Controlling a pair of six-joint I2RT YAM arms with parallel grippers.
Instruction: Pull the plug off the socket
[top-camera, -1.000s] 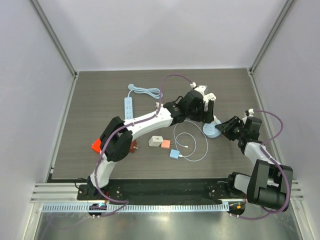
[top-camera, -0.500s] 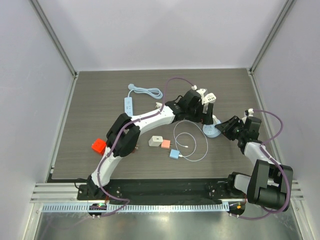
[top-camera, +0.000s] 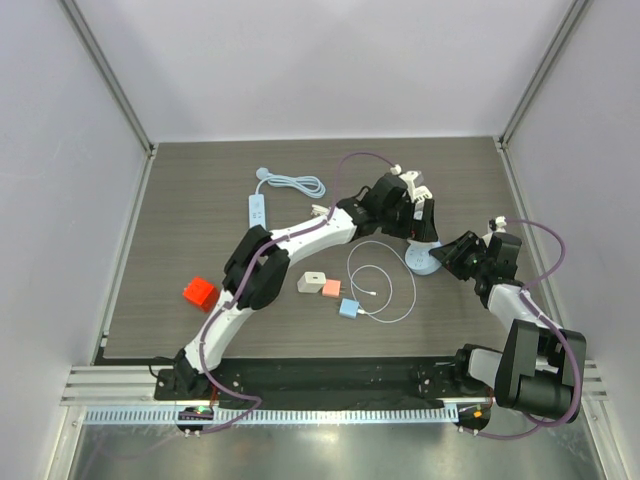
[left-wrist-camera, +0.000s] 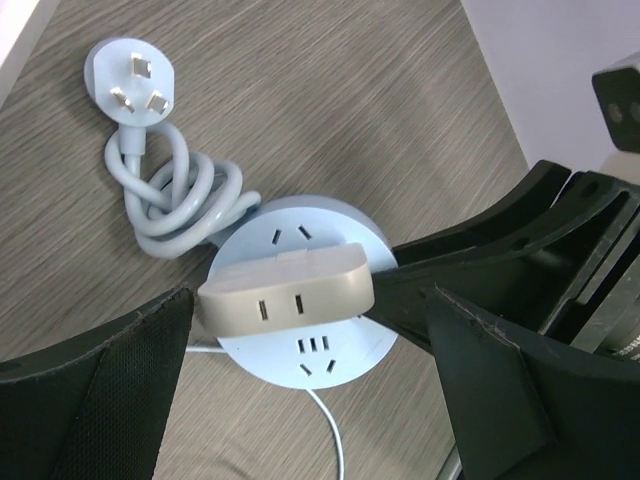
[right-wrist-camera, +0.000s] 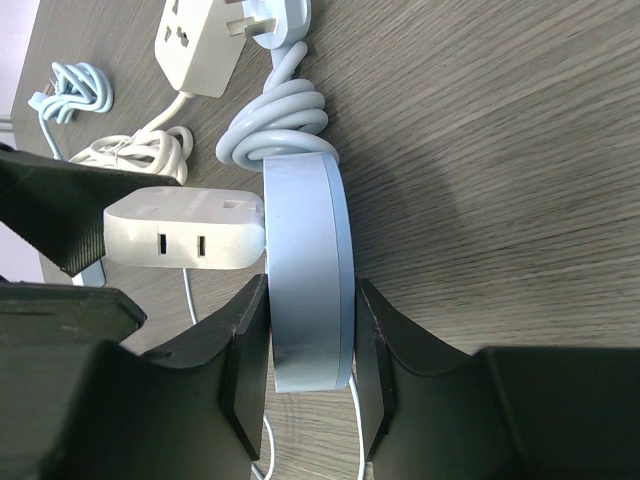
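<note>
While plug (left-wrist-camera: 285, 297) sits upright on socket (left-wrist-camera: 300, 368), long axis finger-to-finger | left gripper (left-wrist-camera: 310, 305) released | right gripper (right-wrist-camera: 312, 300) grasping socket

Between the matte black jaws of the left gripper (left-wrist-camera: 310, 320), the plug (left-wrist-camera: 285, 297) is beige and the socket (left-wrist-camera: 330, 360) under it pale blue. Beyond those jaws, the coiled cord (left-wrist-camera: 170, 195) is the same pale blue, on a table (left-wrist-camera: 380, 90) of dark grey-brown wood grain. The right gripper (right-wrist-camera: 308, 350) is black too.

Bright, even diffuse light, soft shadows, sharp overhead view, wide-angle wrist views
</note>
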